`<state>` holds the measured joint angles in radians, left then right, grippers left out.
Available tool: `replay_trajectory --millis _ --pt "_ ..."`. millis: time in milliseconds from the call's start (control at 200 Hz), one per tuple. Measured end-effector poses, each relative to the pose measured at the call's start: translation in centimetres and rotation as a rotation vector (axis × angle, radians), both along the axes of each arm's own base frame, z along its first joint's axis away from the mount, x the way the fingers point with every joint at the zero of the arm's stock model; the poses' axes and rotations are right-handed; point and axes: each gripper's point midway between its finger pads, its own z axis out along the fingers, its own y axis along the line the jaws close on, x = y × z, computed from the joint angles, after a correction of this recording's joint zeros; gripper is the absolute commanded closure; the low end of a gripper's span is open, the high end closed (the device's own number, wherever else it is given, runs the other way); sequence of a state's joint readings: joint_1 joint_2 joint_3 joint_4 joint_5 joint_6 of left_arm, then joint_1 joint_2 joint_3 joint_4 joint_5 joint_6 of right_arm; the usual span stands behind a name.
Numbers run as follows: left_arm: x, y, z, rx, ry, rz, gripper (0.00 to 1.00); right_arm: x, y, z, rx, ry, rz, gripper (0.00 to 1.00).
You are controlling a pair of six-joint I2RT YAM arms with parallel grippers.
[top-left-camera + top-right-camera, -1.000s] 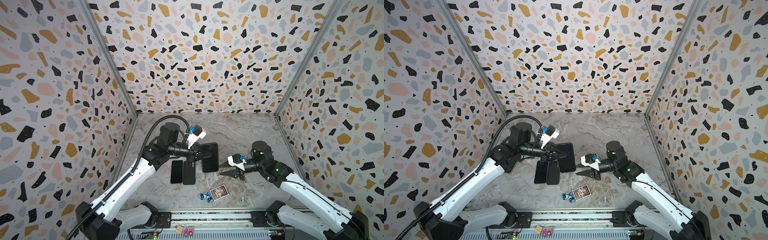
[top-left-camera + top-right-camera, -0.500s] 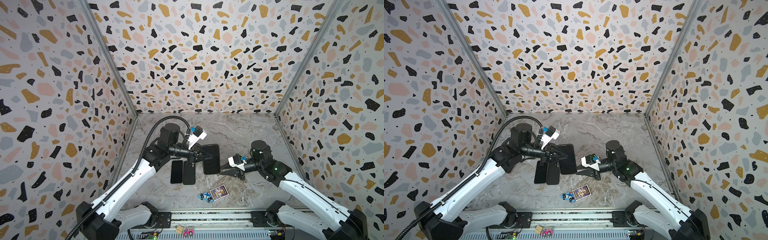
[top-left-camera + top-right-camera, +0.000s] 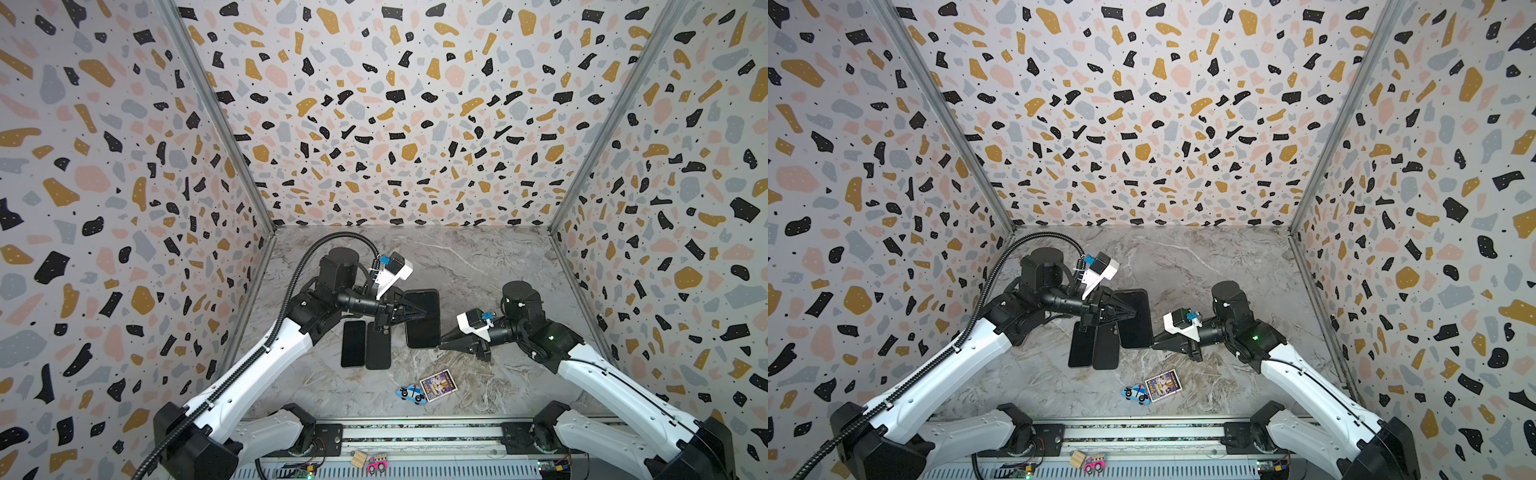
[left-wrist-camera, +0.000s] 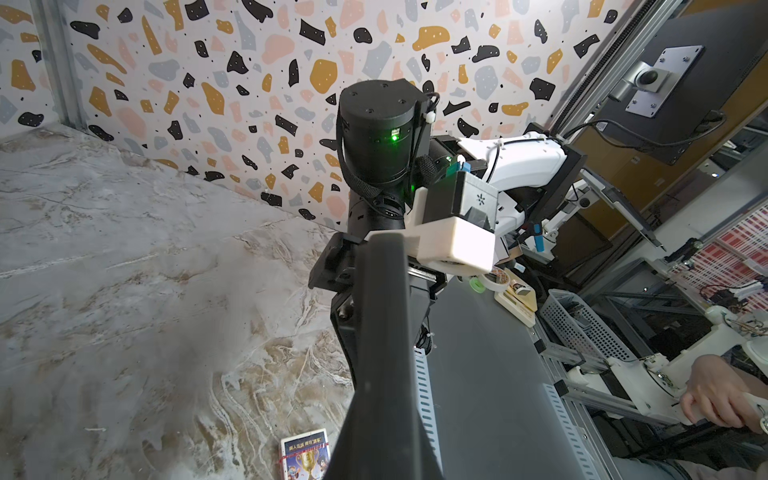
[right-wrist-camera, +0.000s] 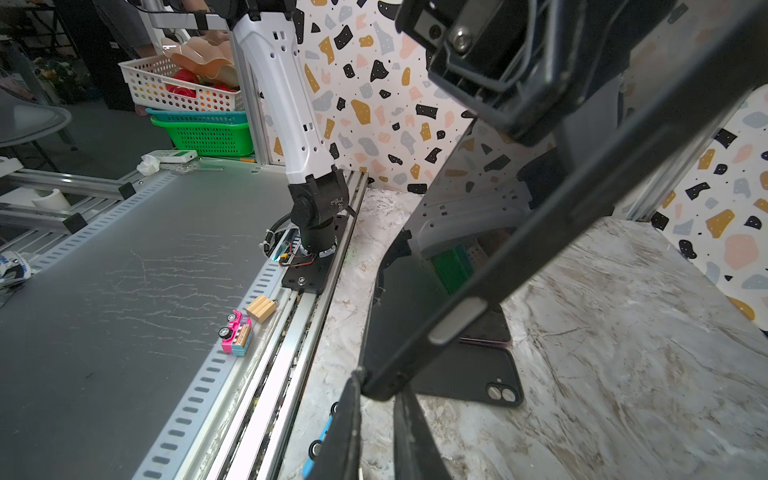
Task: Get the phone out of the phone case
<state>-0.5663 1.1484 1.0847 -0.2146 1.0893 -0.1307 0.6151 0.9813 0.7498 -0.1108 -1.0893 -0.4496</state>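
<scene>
A black phone in its black case (image 3: 424, 320) (image 3: 1136, 324) is held off the marble floor, tilted. My left gripper (image 3: 417, 311) is shut on its left long side; in the left wrist view only the case's dark edge (image 4: 382, 332) shows, and my fingers are hidden. My right gripper (image 3: 441, 340) (image 5: 376, 388) has its fingertips (image 5: 347, 415) pinched on the near right corner of the case. The right wrist view shows the glossy screen (image 5: 415, 291) inside the matte case rim (image 5: 540, 232).
Two dark slabs lie flat side by side under my left wrist: one (image 3: 353, 343) and a case back with camera holes (image 3: 378, 345) (image 5: 478, 380). A blue toy car (image 3: 411, 392) and a card box (image 3: 438, 384) sit nearer the front. A pink toy (image 3: 376, 463) rests on the rail.
My right gripper has stayed by the held phone's near corner and its jaws have narrowed onto it. The left gripper and the phone have stayed nearly still.
</scene>
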Motion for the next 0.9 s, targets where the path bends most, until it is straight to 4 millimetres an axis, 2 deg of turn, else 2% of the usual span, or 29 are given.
replay_trajectory --millis 275,606,901 --pt "0.3 -0.4 -0.1 -0.023 0.039 -0.001 1.0 -0.2 0.1 -0.2 0.026 -0.02 0.019 1.0" --pt "1.9 -1.7 -0.5 -0.049 0.166 0.024 1.0 0.3 0.2 -0.6 0.063 -0.12 0.013 1.0" --pt "2.3 -2.4 0.0 -0.079 0.176 0.041 1.0 0.8 0.5 -0.5 0.099 -0.182 -0.004 1.0"
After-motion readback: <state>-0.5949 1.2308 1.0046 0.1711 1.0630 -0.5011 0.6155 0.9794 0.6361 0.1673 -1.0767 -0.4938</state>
